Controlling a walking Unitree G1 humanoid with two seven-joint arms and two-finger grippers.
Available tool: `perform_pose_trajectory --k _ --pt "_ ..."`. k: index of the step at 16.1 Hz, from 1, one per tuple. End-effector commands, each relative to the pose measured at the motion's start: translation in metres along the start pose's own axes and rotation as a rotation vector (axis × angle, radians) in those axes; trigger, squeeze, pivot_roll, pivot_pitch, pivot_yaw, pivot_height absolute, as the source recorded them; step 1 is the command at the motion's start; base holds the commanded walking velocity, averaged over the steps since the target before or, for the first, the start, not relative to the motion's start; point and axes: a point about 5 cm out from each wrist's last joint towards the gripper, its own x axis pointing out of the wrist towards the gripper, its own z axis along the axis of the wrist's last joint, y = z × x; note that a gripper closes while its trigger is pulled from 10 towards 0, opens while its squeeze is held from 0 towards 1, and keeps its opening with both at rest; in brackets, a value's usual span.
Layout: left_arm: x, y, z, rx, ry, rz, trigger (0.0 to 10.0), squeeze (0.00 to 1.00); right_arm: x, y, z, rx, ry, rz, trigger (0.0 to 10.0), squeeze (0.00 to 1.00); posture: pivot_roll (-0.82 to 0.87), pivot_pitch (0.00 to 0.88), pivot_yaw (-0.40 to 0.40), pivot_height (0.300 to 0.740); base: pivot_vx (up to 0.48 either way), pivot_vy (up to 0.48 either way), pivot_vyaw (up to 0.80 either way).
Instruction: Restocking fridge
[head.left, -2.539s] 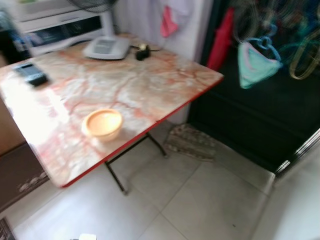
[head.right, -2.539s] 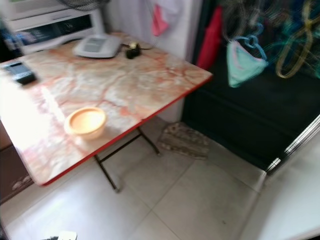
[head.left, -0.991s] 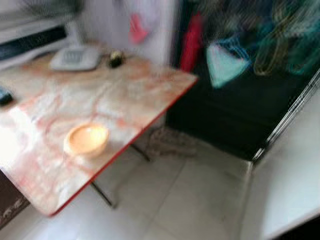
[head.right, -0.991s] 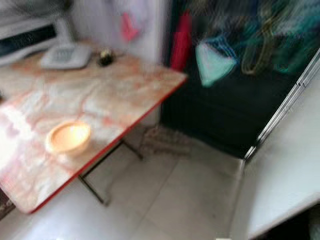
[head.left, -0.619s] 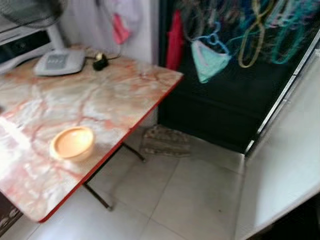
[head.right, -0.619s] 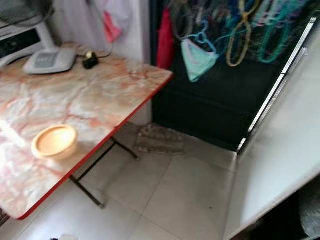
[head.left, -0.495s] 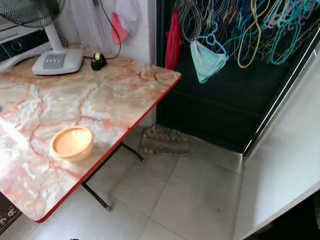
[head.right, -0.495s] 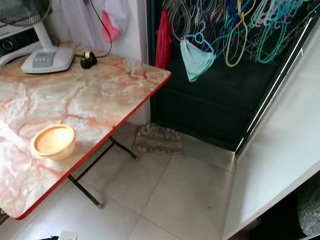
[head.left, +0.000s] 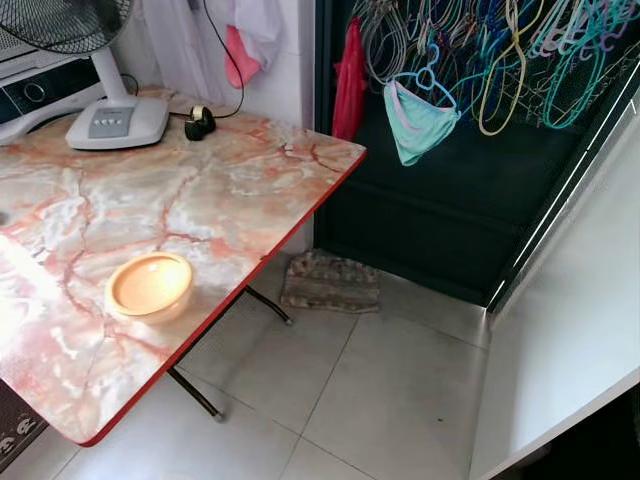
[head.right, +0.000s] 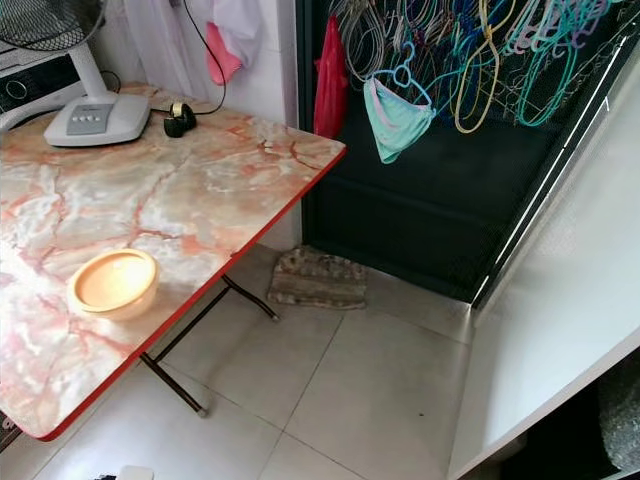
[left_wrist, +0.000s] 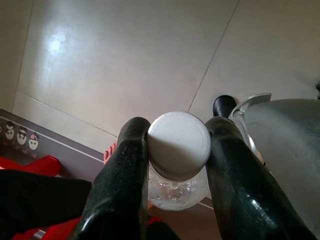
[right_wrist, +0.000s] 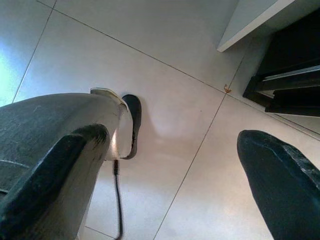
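Note:
In the left wrist view, my left gripper (left_wrist: 177, 152) is shut on a clear plastic bottle (left_wrist: 176, 189) with a ribbed white cap (left_wrist: 178, 145). Its two black fingers (left_wrist: 126, 175) press on either side of the cap. The bottle hangs over pale floor tiles. In the right wrist view, my right gripper (right_wrist: 170, 165) is open with nothing between its fingertips (right_wrist: 280, 172), and it points down at the tiled floor beside my own foot (right_wrist: 131, 119).
A marble-patterned folding table (head.left: 250, 190) with a red edge stands at the left, bearing an orange bowl (head.left: 150, 286), a fan base (head.left: 115, 122) and a small black tape roll (head.left: 200, 123). A doormat (head.left: 330, 283) lies before a dark grille hung with hangers (head.left: 480, 60). A white panel (head.left: 575, 330) stands at the right.
The camera has swung right and steadied, so the blurred picture is now sharp and the white panel has come further into view. Nothing on the table has moved.

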Motion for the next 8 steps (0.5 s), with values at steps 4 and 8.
perform_pose_trajectory --k 4,8 --pt "0.0001 -0.002 -0.0009 -0.005 0.008 -0.013 10.0 0.0 -0.0004 -0.0002 -0.0024 0.007 0.009 -0.002 10.0 0.0 0.08 0.0 -0.014 0.74 0.0 0.306 -0.4" --pt "0.0001 -0.0028 -0.0003 0.012 0.006 -0.022 10.0 0.0 -0.0004 -0.0007 -0.0022 -0.001 0.01 0.0 10.0 0.0 0.08 0.0 -0.017 0.74 0.0 0.0 0.0"
